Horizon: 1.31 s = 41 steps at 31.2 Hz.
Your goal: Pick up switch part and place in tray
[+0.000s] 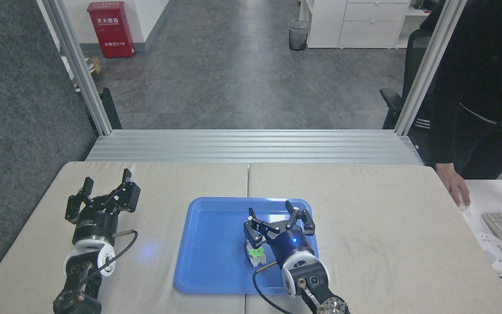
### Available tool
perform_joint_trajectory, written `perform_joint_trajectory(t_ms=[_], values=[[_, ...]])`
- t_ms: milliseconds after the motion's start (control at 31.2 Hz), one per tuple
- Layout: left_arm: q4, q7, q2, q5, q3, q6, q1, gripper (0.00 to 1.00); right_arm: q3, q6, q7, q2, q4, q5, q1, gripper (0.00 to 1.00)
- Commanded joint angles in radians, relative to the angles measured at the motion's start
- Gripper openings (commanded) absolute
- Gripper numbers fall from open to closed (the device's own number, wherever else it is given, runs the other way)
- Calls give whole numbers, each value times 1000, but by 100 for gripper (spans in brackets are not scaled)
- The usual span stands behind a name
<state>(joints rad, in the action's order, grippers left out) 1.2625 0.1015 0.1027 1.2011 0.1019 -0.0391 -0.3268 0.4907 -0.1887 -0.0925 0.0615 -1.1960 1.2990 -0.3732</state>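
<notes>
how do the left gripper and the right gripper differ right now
The left gripper sits over the bare table, far from the tray; the right gripper is above the blue tray. The left has nothing near it; the right has the switch part lying by its body, outside the fingers. Both are open and empty.
</notes>
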Motion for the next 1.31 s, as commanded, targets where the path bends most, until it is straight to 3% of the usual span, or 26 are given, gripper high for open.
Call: perform_joint_trajectory(t_ms=[0,64,192,256,320,384,448,736,896,1120,1280], values=[[0,1,0,-2,1,1,0,100,-184,5,123,-150,3,-67,-72,98],[0,1,2,-2,1,1,0,100,-189,18,186,-248,19,-67,-70,98],[-3,1,3,-2,2,1,-1,100,-192,32,358,-350,84,-75,-56,98],[-5,3,5,-2,2,1,-1,100,-202,29,367,-359,110,-110,-49,98],[-6,3,5,-2,2,1,0,100,-237,31,349,-361,116,-185,-18,98],[-6,3,5,-2,4,1,0,100,-279,34,295,-362,116,-263,14,98],[-8,1,6,-2,4,-1,0,100,-302,34,235,-368,116,-291,23,98],[-9,3,6,-2,4,-1,0,100,-310,34,243,-454,104,-296,33,98],[-9,3,6,-2,2,-1,-1,100,-310,35,238,-465,93,-297,31,98],[-12,3,6,-2,2,-1,-1,100,-314,29,146,-470,-39,-300,33,98],[-14,3,8,-2,2,-1,-1,100,-343,35,131,-473,-66,-300,33,98]])
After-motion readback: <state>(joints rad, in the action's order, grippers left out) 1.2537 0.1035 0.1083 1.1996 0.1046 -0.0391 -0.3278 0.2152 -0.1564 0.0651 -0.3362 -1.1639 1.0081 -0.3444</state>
